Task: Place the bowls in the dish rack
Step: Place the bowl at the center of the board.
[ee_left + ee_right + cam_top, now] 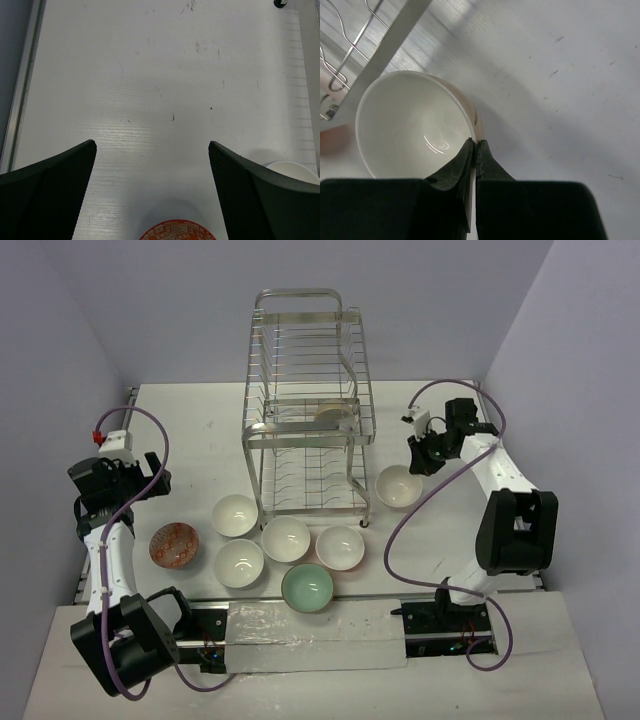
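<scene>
The silver wire dish rack (308, 410) stands at the back centre, with one pale bowl (335, 417) on its upper tier. My right gripper (475, 141) is shut on the rim of a white bowl (410, 125), one finger inside and one outside; that white bowl (399, 486) is beside the rack's right foot, under my right gripper (420, 468). My left gripper (152, 145) is open over bare table, with the orange-red patterned bowl (177, 231) just below its fingers. That orange-red bowl (175, 544) lies near my left gripper (150, 482).
Three white bowls (234, 515), (286, 538), (240, 562) and a fourth (340, 547) sit before the rack, with a mint green bowl (307, 588) nearest the arm bases. The rack's frame bar (382, 52) passes close to the held bowl. Another white bowl's rim (295, 170) shows behind the left gripper's right finger.
</scene>
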Robot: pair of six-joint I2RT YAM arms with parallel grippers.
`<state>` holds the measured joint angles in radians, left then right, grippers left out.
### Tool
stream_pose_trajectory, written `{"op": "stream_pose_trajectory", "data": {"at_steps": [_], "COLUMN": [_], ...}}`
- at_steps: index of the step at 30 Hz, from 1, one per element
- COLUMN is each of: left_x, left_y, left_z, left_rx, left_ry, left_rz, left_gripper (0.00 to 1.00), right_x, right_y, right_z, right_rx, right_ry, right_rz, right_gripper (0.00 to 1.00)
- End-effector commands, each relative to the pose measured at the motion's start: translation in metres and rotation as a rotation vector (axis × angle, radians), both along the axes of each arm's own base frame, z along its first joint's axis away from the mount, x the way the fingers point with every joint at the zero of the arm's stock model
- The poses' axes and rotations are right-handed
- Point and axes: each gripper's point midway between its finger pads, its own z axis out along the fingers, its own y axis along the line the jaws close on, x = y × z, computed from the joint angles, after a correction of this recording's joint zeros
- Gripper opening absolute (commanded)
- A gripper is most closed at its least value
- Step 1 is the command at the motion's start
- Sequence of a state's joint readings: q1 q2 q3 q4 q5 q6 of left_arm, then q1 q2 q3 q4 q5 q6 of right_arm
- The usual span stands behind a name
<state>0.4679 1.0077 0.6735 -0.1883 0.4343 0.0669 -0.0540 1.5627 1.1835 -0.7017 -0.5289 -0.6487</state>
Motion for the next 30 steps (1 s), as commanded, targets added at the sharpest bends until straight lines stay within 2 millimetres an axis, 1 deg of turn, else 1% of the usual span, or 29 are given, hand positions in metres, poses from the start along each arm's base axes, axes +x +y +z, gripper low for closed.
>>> {"op": "stream_pose_trajectory", "data": {"at_steps": [1, 6, 10, 13, 16, 20, 21, 22, 24, 30], "left_x": [0.002, 0.001, 0.001, 0.001, 0.001, 0.001, 0.001, 0.000, 0.000, -0.001], "left_y": [-0.005, -0.005, -0.005, -0.005, -0.004, -0.005, -0.005, -0.005, -0.005, -0.006], "left_z": [0.009, 0.008, 0.008, 0.007, 0.008, 0.008, 0.008, 0.008, 0.008, 0.009], "left_rx": [0.010, 0.011, 0.008, 0.009, 0.010, 0.012, 0.011, 0.010, 0.010, 0.015], "left_ry": [-0.037, -0.037, -0.031, -0.028, -0.034, -0.035, -0.034, -0.033, -0.031, -0.038], "left_rz": [-0.036, -0.037, -0.037, -0.036, -0.035, -0.037, -0.037, -0.039, -0.037, -0.038], "left_gripper": [0.99, 0.99, 0.99, 0.99, 0.99, 0.99, 0.99, 0.99, 0.99, 0.99], "right_x": [-0.001, -0.007, -0.017, -0.020, -0.022, -0.030, -0.028, -0.031, -0.029, -0.030], "right_y": [-0.004, -0.008, -0.011, -0.015, -0.018, -0.020, -0.021, -0.023, -0.024, -0.030], "right_z": [-0.002, -0.017, -0.026, -0.032, -0.033, -0.034, -0.033, -0.033, -0.031, -0.028], "right_rx": [-0.016, -0.039, -0.056, -0.080, -0.095, -0.112, -0.116, -0.123, -0.130, -0.159], "right_ry": [0.022, 0.099, 0.171, 0.190, 0.203, 0.246, 0.252, 0.273, 0.287, 0.319], "right_rz": [0.016, 0.025, 0.038, 0.040, 0.036, 0.051, 0.052, 0.053, 0.056, 0.062], "right_gripper": [0.00, 0.00, 0.00, 0.00, 0.00, 0.06, 0.07, 0.08, 0.10, 0.15]}}
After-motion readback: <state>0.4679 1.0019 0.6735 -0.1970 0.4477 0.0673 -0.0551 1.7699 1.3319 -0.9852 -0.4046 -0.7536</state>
